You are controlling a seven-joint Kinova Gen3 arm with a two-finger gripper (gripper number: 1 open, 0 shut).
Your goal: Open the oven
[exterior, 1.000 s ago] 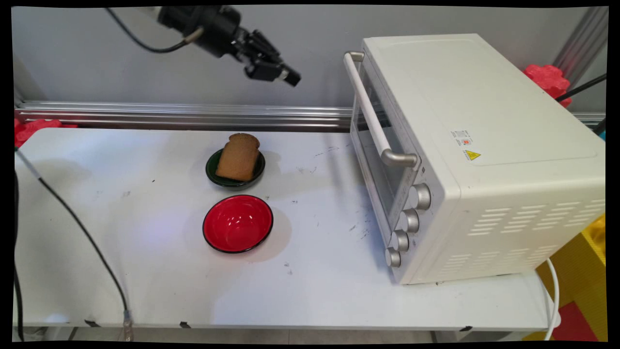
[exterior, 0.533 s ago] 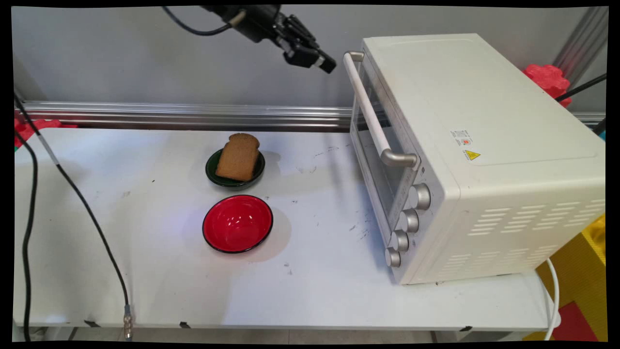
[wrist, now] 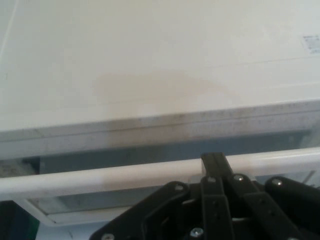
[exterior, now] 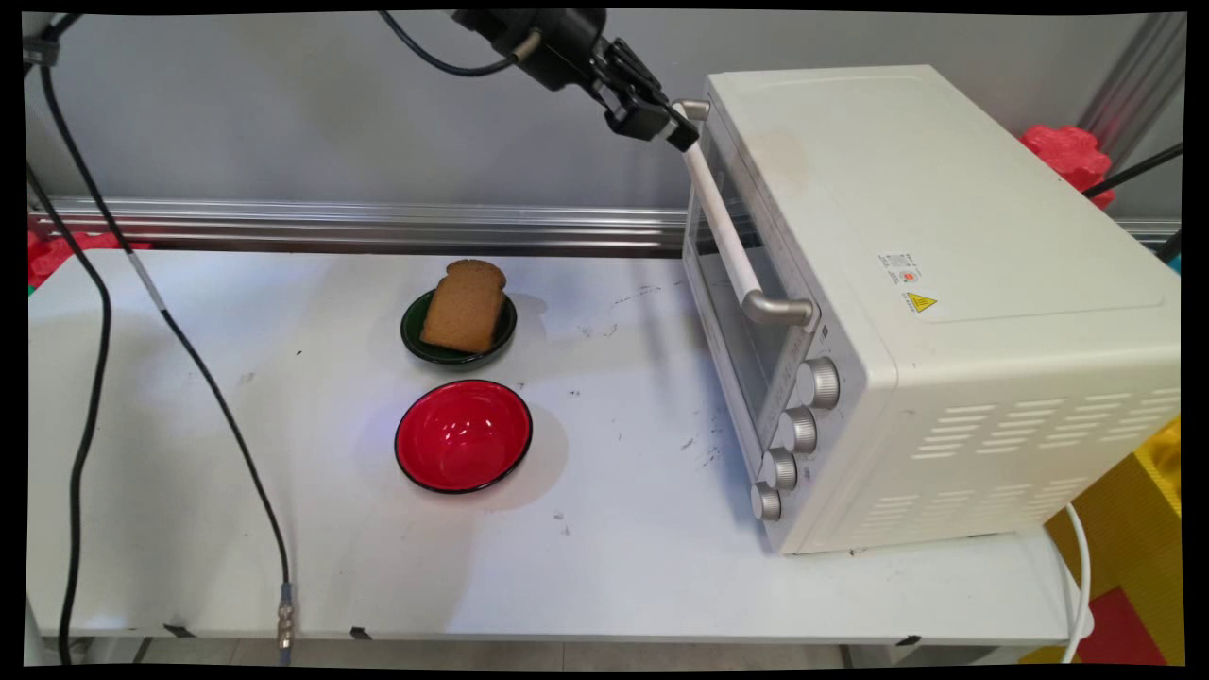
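My black gripper hangs high at the far end of the white toaster oven's door handle, its tip right against the bar. In the hand view the two fingers stand pressed together, shut with nothing between them, and the gripper's tip overlaps the white handle. Beyond it lie the shut door's top edge and the oven's cream top. Down on the table a slice of brown bread leans in a dark green bowl, and an empty red bowl sits just in front of it.
The oven fills the right half of the white table, with several knobs at its front corner. A black cable hangs across the table's left side. A metal rail runs along the back wall. A red object stands behind the oven.
The gripper has travelled right and slightly down from above the bowls to the far end of the oven's handle. The hanging cables swung along with it. Bowls, bread and oven stayed put.
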